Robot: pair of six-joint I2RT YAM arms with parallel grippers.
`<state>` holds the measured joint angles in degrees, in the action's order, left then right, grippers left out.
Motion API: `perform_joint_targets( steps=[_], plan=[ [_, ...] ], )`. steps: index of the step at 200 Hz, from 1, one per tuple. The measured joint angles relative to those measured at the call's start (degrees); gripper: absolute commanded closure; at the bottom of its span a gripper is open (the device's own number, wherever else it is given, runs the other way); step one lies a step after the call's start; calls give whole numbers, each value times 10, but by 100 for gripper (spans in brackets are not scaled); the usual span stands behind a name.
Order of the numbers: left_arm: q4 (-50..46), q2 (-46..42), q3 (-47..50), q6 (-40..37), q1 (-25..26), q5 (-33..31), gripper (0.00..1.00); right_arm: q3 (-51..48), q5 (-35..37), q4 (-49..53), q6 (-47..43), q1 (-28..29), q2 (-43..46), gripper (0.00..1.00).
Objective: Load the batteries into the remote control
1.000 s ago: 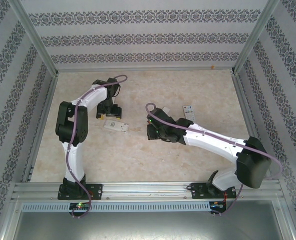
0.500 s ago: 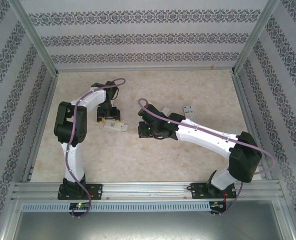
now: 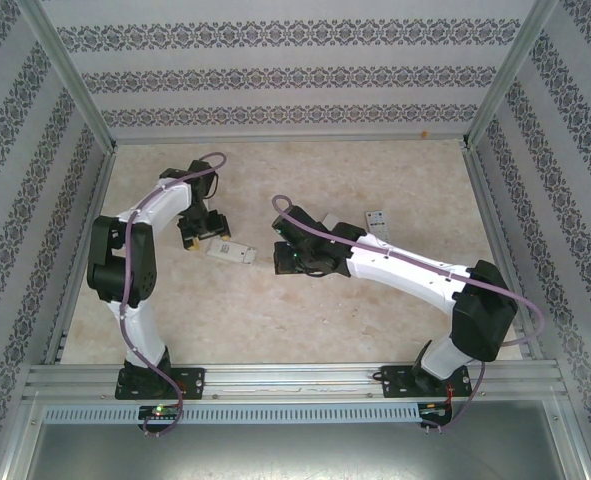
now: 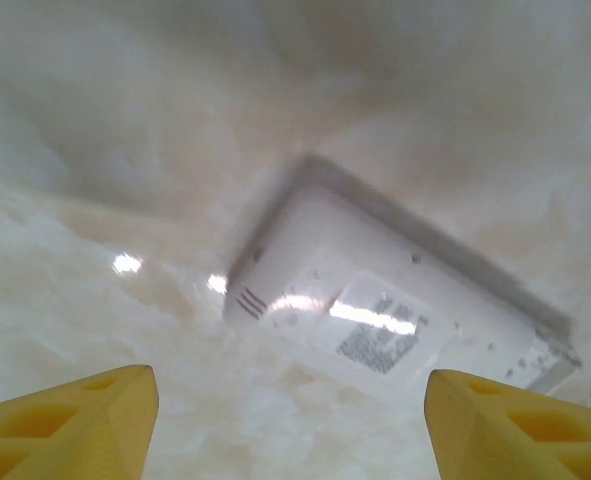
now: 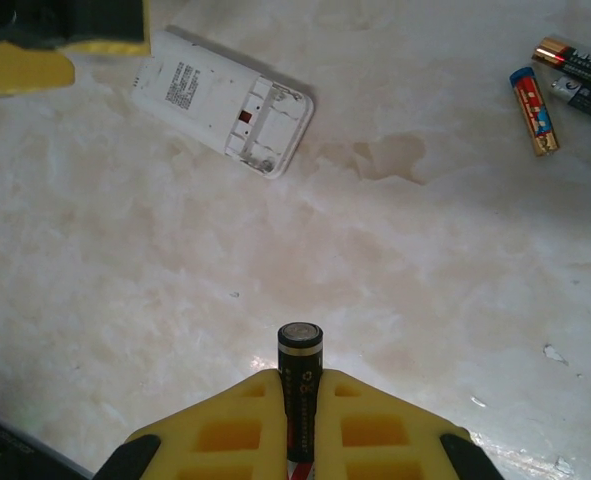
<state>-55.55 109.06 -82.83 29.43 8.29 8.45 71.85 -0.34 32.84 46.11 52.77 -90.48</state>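
Observation:
The remote control (image 3: 231, 253) lies back up on the table, its battery bay open and empty at the right end (image 5: 265, 125). My left gripper (image 3: 204, 239) hovers open over its left end; in the left wrist view the labelled back of the remote control (image 4: 385, 300) lies ahead of the yellow fingertips (image 4: 75, 410), untouched. My right gripper (image 3: 282, 259) is to the right of the remote, shut on a dark battery (image 5: 300, 385) that sticks out past the pads. Three loose batteries (image 5: 533, 110) lie at the top right of the right wrist view.
A second white remote (image 3: 377, 221), buttons up, lies behind the right arm. Patterned walls and metal frame posts (image 3: 75, 80) close in the table on three sides. A finger of the left gripper (image 5: 35, 65) shows beside the remote's far end.
The left arm has swung its elbow out to the left, its gripper staying over the remote's left end. The right gripper has carried the battery left, closer to the remote.

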Motion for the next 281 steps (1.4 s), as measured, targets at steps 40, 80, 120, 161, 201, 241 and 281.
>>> perform_joint_targets(
  steps=[40, 80, 120, 161, 201, 241, 281],
  plan=[
    [18, 61, -33, -2, -12, -14, 24, 0, -2, 1, 0, 0, -1, 90],
    [29, 82, -27, -13, -12, -6, 30, 0, -2, 2, -5, 0, -1, 90],
    [33, 68, 8, -20, -12, -6, 39, 11, -6, 3, -13, 0, -3, 90],
    [31, 46, 22, -20, -12, -3, 32, 22, -8, 3, -24, 0, -20, 90],
    [40, 23, 33, -20, -13, 33, 24, 70, -1, 30, -116, -1, -52, 90],
    [83, -102, 118, -41, -3, 90, 5, 103, 8, 64, -184, -21, -62, 90],
    [99, -90, 103, -170, 56, 80, 1, 103, 7, 77, -205, -46, -62, 90]
  ],
)
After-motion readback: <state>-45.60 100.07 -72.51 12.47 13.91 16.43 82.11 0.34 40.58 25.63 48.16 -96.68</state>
